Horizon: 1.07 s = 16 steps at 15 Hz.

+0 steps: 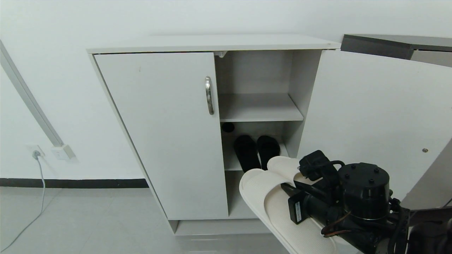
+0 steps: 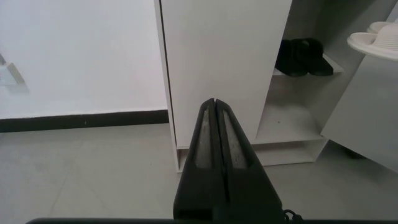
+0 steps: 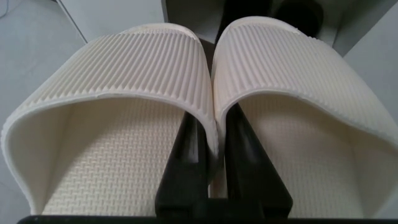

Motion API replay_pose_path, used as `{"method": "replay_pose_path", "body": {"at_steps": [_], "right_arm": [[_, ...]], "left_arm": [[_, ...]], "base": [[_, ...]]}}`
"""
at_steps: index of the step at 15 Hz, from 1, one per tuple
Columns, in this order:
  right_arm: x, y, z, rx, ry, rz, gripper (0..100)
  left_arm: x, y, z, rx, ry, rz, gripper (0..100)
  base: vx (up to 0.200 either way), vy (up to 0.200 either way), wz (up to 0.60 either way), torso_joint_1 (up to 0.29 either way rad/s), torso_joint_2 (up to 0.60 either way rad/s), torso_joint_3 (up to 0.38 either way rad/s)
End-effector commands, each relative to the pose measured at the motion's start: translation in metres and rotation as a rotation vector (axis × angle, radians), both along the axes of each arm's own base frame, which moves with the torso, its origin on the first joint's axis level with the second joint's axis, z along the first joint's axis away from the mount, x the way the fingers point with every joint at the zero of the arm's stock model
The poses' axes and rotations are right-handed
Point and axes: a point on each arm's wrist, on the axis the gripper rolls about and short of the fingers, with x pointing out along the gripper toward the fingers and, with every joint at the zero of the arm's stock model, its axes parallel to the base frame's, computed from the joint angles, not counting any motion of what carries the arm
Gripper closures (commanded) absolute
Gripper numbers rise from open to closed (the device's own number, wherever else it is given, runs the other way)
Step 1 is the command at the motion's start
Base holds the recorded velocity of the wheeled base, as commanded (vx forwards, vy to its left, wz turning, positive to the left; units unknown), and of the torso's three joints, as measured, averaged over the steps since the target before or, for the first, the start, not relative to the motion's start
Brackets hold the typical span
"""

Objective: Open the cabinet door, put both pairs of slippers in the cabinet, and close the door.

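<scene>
White slippers [image 1: 263, 192] held before the open cabinet [image 1: 212, 43].
My right gripper [image 3: 214, 134] pinches their inner walls; I'd keep them level, clear of the door [image 1: 370, 116], toes first. Left gripper [image 2: 214, 124] closed, empty.

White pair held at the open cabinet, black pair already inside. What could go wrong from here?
1. The right gripper pinches the white slippers only by their touching inner edges, so one could slip out.
2. The black slippers fill the open side of their shelf; pushing in there could knock them.
3. The open door stands close to the right gripper and could be bumped.
</scene>
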Motion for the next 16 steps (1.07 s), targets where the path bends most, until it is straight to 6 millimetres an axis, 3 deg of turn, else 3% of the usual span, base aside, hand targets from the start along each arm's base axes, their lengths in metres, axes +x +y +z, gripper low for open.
{"method": "replay_pose_path", "body": {"at_steps": [1, 2, 5, 6, 11, 14, 16], "right_arm": [[-0.001, 0.005, -0.002, -0.038, -0.019, 0.022, 100], [-0.001, 0.014, -0.001, -0.021, -0.052, 0.013, 100], [0.022, 0.077, 0.008, 0.061, -0.139, -0.235, 100], [0.029, 0.090, 0.015, 0.049, -0.145, -0.303, 100], [0.048, 0.096, 0.074, 0.062, -0.058, -0.430, 100], [0.056, 0.100, 0.104, 0.129, -0.101, -0.478, 100], [0.056, 0.099, 0.106, 0.132, -0.104, -0.480, 100]], "left_arm": [[0.000, 0.000, 0.000, 0.000, 0.001, 0.000, 100], [0.000, 0.000, 0.000, 0.000, 0.001, 0.000, 100], [0.000, 0.000, 0.000, 0.000, 0.001, 0.000, 100], [0.000, 0.000, 0.000, 0.000, 0.001, 0.000, 100], [0.000, 0.000, 0.000, 0.002, 0.001, 0.000, 100], [0.000, 0.000, 0.000, 0.002, 0.001, 0.000, 100], [0.000, 0.000, 0.000, 0.002, 0.001, 0.000, 100]], "base": [[0.000, 0.000, 0.00, 0.000, 0.00, 0.000], [0.000, 0.000, 0.00, 0.000, 0.00, 0.000], [0.000, 0.000, 0.00, 0.000, 0.00, 0.000], [0.000, 0.000, 0.00, 0.000, 0.00, 0.000], [0.000, 0.000, 0.00, 0.000, 0.00, 0.000], [0.000, 0.000, 0.00, 0.000, 0.00, 0.000], [0.000, 0.000, 0.00, 0.000, 0.00, 0.000]]}}
